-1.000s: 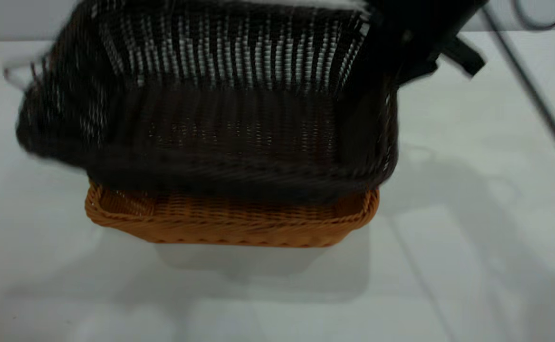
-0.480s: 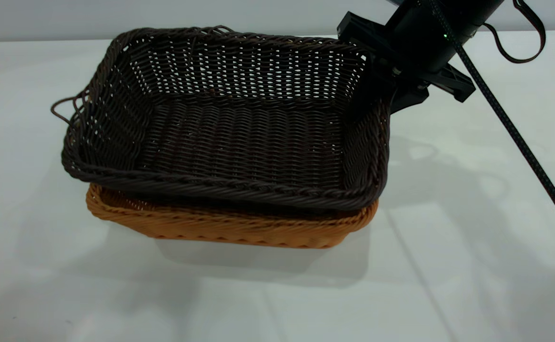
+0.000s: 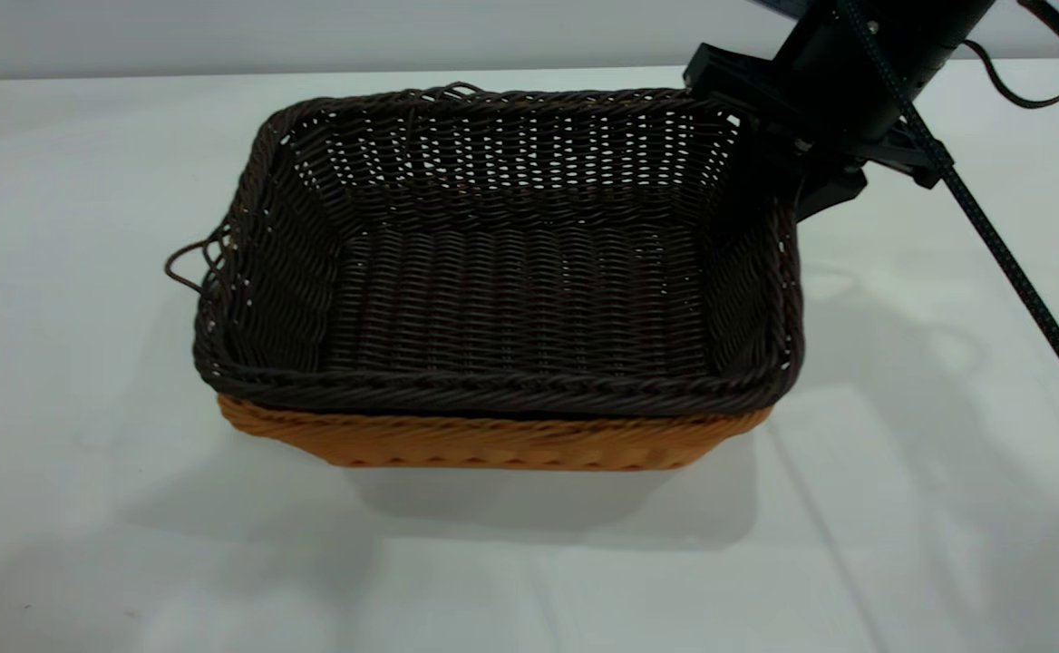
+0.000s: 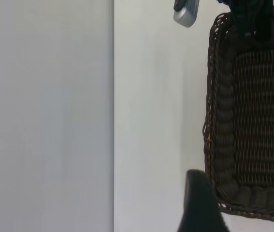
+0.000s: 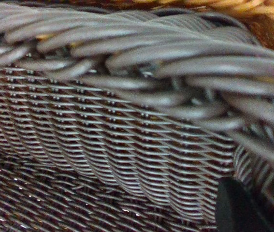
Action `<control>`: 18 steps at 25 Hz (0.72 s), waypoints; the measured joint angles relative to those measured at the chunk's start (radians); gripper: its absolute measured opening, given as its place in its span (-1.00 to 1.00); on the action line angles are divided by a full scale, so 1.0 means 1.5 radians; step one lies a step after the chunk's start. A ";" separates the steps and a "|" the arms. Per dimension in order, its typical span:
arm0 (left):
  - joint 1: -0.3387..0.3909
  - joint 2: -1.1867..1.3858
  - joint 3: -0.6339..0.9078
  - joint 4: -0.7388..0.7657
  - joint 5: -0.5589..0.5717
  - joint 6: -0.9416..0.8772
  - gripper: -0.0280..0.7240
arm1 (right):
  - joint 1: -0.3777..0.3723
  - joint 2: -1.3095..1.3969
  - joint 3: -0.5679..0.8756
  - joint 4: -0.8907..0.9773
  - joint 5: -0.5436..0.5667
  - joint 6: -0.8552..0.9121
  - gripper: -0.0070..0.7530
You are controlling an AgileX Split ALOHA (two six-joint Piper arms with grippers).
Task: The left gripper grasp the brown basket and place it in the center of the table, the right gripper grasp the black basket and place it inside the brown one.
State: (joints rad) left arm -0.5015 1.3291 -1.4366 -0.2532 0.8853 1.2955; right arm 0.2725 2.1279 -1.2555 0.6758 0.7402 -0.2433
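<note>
Black basket [image 3: 511,272] nested inside the brown basket [image 3: 493,440] near mid-counter [image 3: 85,508], only an orange strip visible beneath the dark rim. Right end effector [image 3: 779,177] pinching the black basket's far right corner rim. Left end effector [image 4: 199,208] outside the exterior view; grip state impossible to tell.

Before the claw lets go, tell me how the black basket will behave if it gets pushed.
The black basket looks light for its size, since light shows through its open weave. It sits nested in the brown basket, so a push would probably shift both together. Its wide, low shape makes tipping unlikely.
</note>
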 joint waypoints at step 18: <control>0.000 -0.077 0.000 0.028 0.002 -0.127 0.19 | -0.002 -0.163 -0.095 -0.166 0.193 -0.005 0.60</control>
State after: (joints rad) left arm -0.5015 1.2143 -1.4362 -0.2107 0.8886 1.1048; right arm 0.2695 1.8835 -1.3981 0.4263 1.0294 -0.2508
